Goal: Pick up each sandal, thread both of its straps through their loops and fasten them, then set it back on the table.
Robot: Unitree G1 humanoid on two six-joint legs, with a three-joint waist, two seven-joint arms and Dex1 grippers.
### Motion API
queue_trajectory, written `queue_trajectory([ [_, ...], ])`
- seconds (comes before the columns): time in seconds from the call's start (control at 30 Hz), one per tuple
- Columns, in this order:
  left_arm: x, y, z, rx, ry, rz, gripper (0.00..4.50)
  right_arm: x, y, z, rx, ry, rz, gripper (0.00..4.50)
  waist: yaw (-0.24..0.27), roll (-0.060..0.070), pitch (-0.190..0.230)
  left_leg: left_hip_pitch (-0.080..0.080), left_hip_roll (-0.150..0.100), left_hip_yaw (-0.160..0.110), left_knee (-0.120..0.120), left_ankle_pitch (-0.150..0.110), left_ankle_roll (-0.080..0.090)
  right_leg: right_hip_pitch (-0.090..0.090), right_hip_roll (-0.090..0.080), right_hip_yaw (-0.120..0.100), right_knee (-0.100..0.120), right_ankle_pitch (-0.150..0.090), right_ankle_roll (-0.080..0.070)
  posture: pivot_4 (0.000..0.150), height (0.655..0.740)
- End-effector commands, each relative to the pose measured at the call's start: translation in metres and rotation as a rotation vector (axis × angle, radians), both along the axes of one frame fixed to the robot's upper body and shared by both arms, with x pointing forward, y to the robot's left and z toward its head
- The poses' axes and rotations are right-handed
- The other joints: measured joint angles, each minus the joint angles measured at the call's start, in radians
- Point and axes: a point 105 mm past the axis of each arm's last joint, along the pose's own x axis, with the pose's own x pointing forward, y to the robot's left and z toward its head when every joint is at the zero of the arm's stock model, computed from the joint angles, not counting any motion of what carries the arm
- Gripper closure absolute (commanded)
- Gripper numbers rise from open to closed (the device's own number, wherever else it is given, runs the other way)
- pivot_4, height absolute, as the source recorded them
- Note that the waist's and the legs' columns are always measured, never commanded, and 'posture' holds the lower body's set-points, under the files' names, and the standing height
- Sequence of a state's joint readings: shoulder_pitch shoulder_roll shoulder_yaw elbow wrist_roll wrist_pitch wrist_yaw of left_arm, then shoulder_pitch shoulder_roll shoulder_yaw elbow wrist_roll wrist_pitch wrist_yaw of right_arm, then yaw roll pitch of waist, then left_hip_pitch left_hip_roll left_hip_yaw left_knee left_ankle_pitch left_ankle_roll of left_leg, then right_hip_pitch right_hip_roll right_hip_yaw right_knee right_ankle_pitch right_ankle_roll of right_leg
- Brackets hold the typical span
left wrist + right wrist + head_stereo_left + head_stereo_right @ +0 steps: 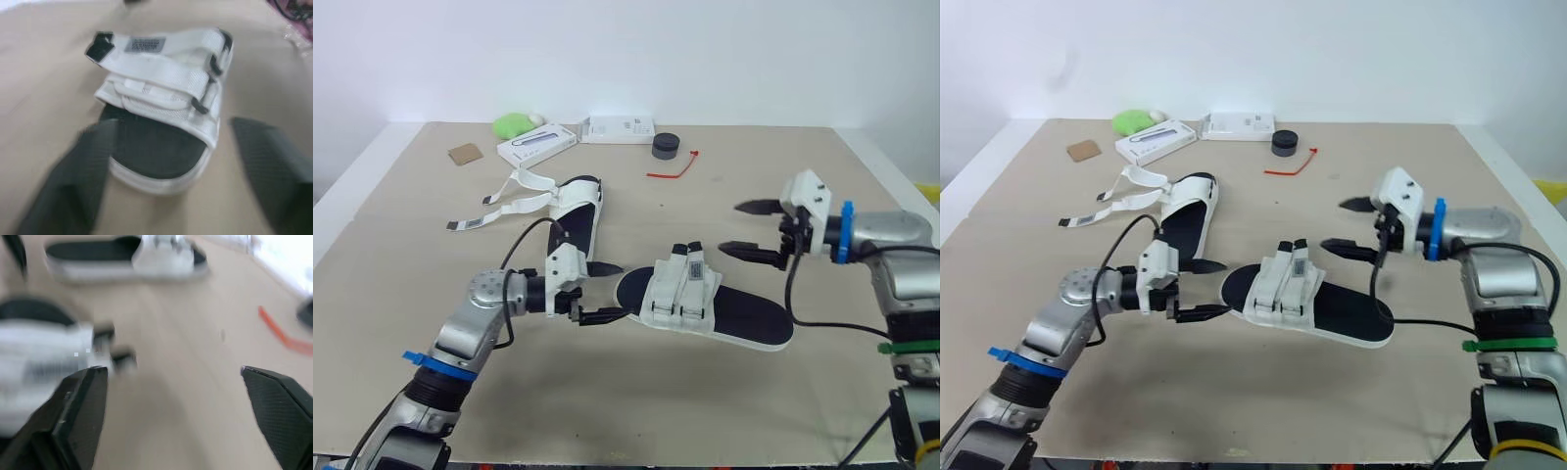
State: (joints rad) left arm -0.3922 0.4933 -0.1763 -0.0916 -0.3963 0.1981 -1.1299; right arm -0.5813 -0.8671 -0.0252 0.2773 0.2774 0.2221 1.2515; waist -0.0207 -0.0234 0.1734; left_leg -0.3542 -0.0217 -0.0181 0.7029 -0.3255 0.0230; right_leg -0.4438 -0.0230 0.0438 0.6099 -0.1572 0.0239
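- Well, the far sandal point(576, 211), upper left, has loose straps point(499, 204). I'd guess they could slip out of a pinch, or drag the shoe along.
- The near sandal point(734, 318) lies mid-frame with both straps done up.
- The left gripper point(622, 291) is spread wide at its toe, holding nothing.
- The right gripper point(729, 227) gapes empty, above its right end.

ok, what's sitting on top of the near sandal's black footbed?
Two white straps lie side by side across the near sandal, a grey label on one. The footbed beneath them is covered; whether they are fully fastened cannot be told.
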Motion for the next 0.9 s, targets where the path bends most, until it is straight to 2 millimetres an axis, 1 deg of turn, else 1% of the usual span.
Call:
queue_trajectory([
  [0.03,-0.015,0.008,0.022,-0.053,-0.044,-0.056,0.05,-0.013,-0.016,-0.005,-0.022,0.015,0.010,0.00,0.000,0.000,0.000,0.000,0.000,0.000,0.000,0.000,0.000,0.000,0.000,0.000,0.000,-0.001,0.001,0.150,0.7400],
  [0.07,-0.018,0.010,0.024,-0.055,-0.045,-0.069,0.05,-0.016,-0.017,-0.010,-0.029,0.029,0.018,0.00,0.000,0.001,0.001,0.000,0.000,0.001,0.000,0.000,0.000,0.000,-0.001,0.001,0.000,-0.001,0.001,0.150,0.7400],
  [0.13,-0.027,0.013,0.028,-0.060,-0.039,-0.097,0.05,-0.019,-0.012,-0.022,-0.031,0.024,0.036,0.00,-0.002,0.001,0.001,0.000,0.000,0.001,0.000,-0.001,0.000,0.000,0.000,0.001,0.000,-0.001,0.001,0.150,0.7400],
  [0.27,-0.036,0.019,0.037,-0.067,-0.048,-0.113,0.05,-0.016,0.002,-0.037,-0.009,0.024,0.062,0.00,-0.005,0.001,0.003,0.002,0.001,0.004,0.000,0.000,-0.001,0.000,0.001,0.002,0.000,-0.002,0.002,0.150,0.7400],
  [0.3,-0.036,0.020,0.040,-0.070,-0.052,-0.114,0.05,-0.016,0.004,-0.039,-0.006,0.028,0.069,0.00,-0.005,0.001,0.003,0.002,0.001,0.004,0.000,0.000,-0.001,0.000,0.002,0.002,0.000,-0.004,0.006,0.150,0.7400],
  [0.4,-0.037,0.021,0.043,-0.078,-0.049,-0.103,0.05,-0.012,0.018,-0.040,0.045,0.026,0.086,0.00,-0.003,0.001,0.003,0.003,0.001,0.003,0.000,0.001,-0.002,0.001,0.003,0.003,0.001,-0.003,0.007,0.150,0.7400],
  [0.53,-0.036,0.022,0.041,-0.081,-0.052,-0.074,0.05,-0.008,0.041,-0.042,0.103,0.009,0.116,0.00,-0.004,0.001,0.003,0.003,0.001,0.003,0.001,0.002,-0.002,0.001,0.004,0.004,0.002,-0.003,0.006,0.150,0.7400],
  [0.57,-0.035,0.021,0.040,-0.083,-0.053,-0.065,0.05,-0.007,0.044,-0.042,0.111,-0.001,0.117,0.00,-0.003,0.001,0.003,0.003,0.001,0.002,0.001,0.002,-0.002,0.001,0.004,0.004,0.002,-0.001,0.002,0.150,0.7400],
  [0.63,-0.035,0.019,0.039,-0.074,-0.064,-0.056,0.00,-0.003,0.049,-0.040,0.167,-0.003,0.095,0.52,-0.003,0.001,0.003,0.003,0.001,0.001,0.001,0.002,-0.002,0.001,0.004,0.004,0.002,0.000,0.000,0.150,0.7400],
  [0.7,-0.035,0.018,0.037,-0.069,-0.067,-0.053,0.00,-0.002,0.050,-0.040,0.200,0.005,0.078,1.25,-0.003,0.001,0.003,0.002,0.001,0.001,0.001,0.001,-0.002,0.001,0.003,0.004,0.001,0.000,0.000,0.150,0.7400],
  [0.9,-0.037,0.017,0.033,-0.065,-0.060,-0.042,0.00,-0.008,0.046,-0.047,0.215,0.022,0.060,3.95,-0.002,0.001,0.003,0.002,0.000,0.001,0.001,0.001,-0.003,0.001,0.002,0.003,0.001,0.000,0.000,0.150,0.7400],
])
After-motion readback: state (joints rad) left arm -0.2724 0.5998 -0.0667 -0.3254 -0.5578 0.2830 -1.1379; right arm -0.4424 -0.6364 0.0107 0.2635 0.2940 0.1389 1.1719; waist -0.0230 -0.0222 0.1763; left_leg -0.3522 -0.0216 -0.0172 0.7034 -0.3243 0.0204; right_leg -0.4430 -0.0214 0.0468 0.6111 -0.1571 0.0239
